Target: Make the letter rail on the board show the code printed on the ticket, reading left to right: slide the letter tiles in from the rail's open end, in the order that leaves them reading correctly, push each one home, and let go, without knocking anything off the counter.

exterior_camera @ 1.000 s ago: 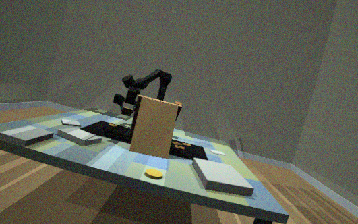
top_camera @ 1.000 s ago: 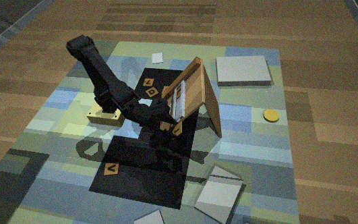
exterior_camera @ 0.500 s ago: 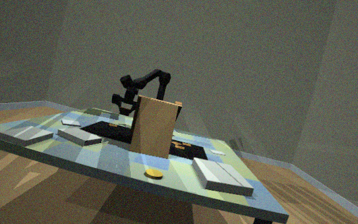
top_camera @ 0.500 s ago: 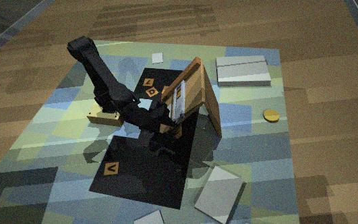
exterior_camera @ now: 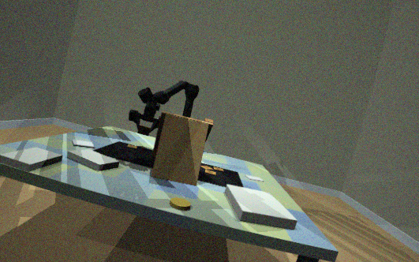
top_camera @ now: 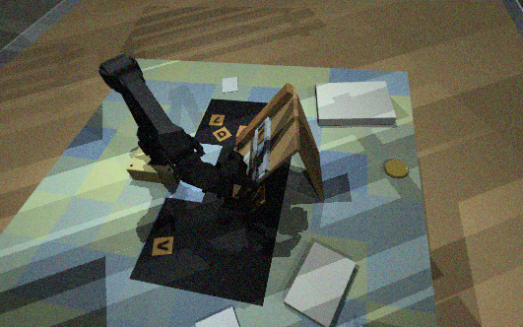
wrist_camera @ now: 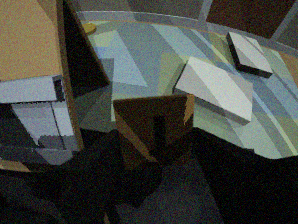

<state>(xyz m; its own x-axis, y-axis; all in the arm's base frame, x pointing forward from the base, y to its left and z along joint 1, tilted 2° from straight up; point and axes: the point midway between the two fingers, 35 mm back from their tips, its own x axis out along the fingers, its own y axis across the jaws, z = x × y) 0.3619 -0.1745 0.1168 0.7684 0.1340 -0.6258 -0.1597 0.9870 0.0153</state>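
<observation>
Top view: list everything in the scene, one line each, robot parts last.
Counter: one, blue-green patchwork top, over a wooden floor.
Black mat: one, mid-counter, under the board.
Board: one, tan wood, upright A-frame, centre.
Letter rail: one, pale, on the board's sloped face.
Loose tiles: four, orange; V on the mat's near part, three on its far part, one partly hidden by the board.
Held tile: one, orange, in shadow, between the fingers.
Slabs: three, pale grey; far right, near right, bottom edge.
Ticket: one, white, far side.
Disc: one, yellow, right.
Arm: one, black, on a tan base.
Gripper: one, black, at the board's foot.
</observation>
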